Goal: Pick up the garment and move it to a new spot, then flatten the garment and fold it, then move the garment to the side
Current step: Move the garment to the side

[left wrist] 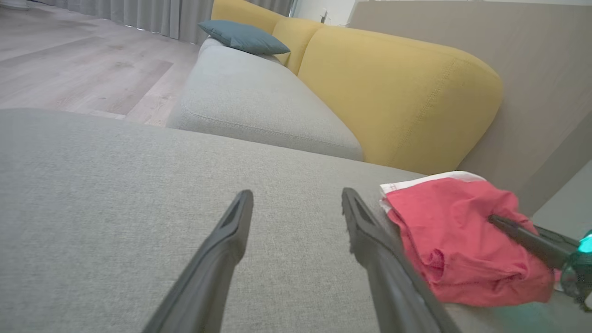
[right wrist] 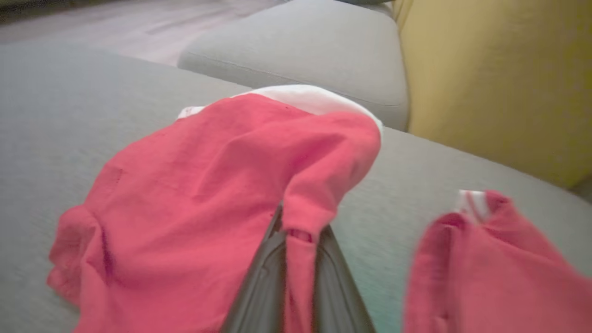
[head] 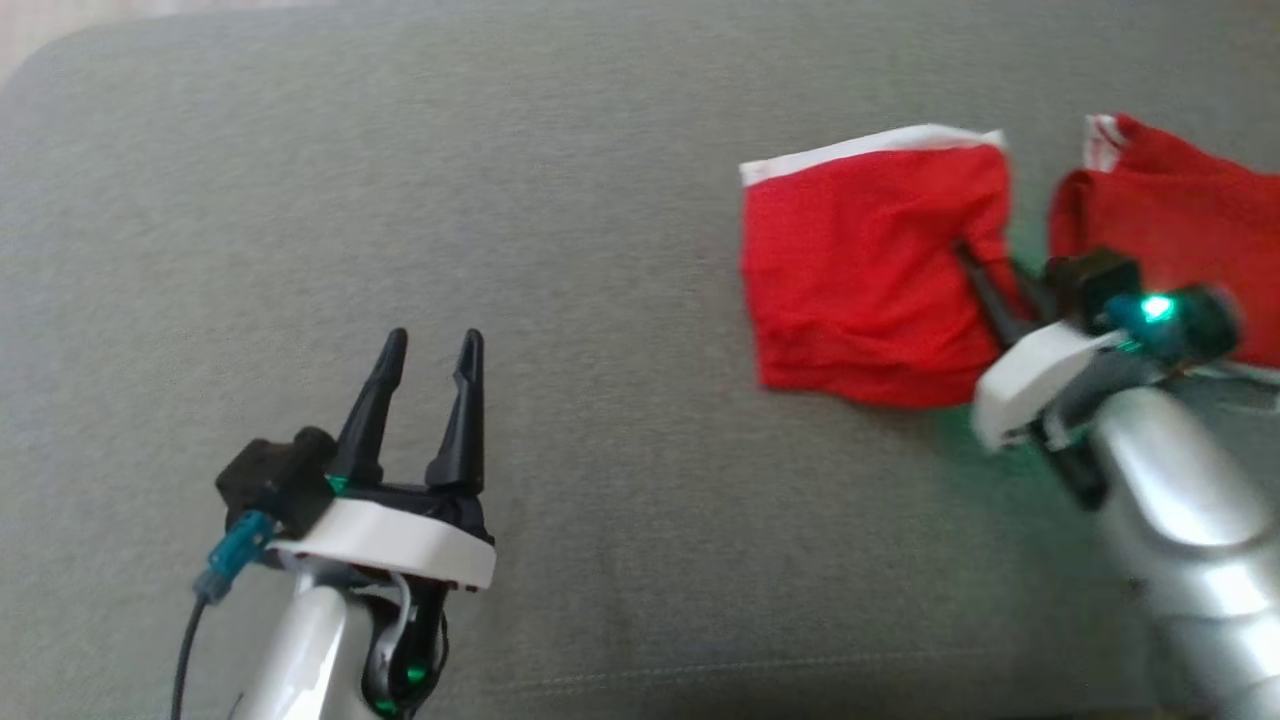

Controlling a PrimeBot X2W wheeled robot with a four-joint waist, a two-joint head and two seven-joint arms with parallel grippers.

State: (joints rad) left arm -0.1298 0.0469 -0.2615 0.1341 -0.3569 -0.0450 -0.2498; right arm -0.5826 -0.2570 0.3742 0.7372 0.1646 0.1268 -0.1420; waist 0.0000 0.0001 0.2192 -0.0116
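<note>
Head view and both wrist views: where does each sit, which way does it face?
Head: above, looking down on grey cushion; left gripper open, right gripper shut on red garment.
Left wrist: low over the cushion, facing yellow backrest; own open fingers.
Right wrist: along own fingers pinching the garment.
Shared: all three see the garment.

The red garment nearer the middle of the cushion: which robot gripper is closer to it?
Right. The right gripper is shut on the red garment at its right edge, pinching a fold. The left gripper stands open over the grey cushion, well to the garment's left, not touching it.
</note>
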